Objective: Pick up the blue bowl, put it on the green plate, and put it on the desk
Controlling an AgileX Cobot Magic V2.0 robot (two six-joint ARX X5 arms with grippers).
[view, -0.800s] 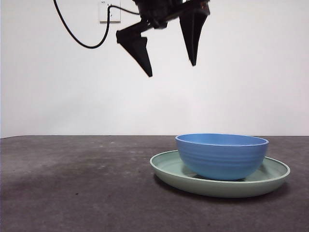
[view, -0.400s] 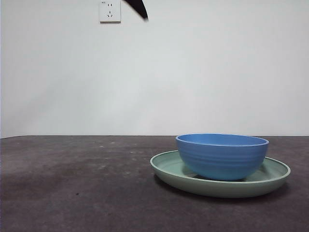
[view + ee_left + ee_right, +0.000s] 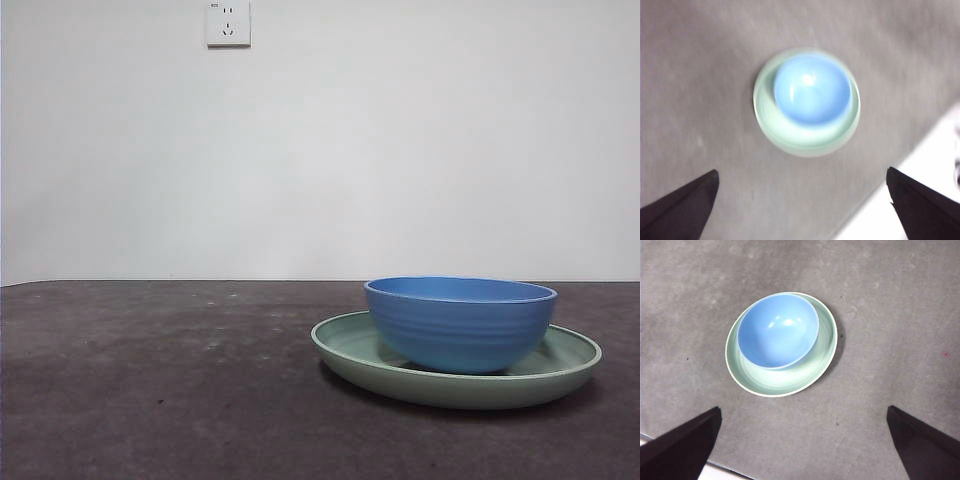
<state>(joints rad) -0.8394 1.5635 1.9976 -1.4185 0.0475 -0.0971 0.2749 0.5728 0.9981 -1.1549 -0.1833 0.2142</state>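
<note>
Blue bowl (image 3: 459, 322) off-centre inside green plate (image 3: 350, 349), both grippers (image 3: 800, 200) (image 3: 800, 440) spread, empty, high above it

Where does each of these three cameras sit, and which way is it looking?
Front view: low at desk height, looking level at the bowl on the plate; no robot shows.
Left wrist view: high on the left arm, looking down; its open jaws show in the bottom corners.
Right wrist view: likewise above, open jaws in the bottom corners.
All share bowl and plate.

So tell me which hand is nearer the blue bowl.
Cannot tell for sure. Both the left hand and right hand hang open high above the bowl, which sits on the plate.
</note>
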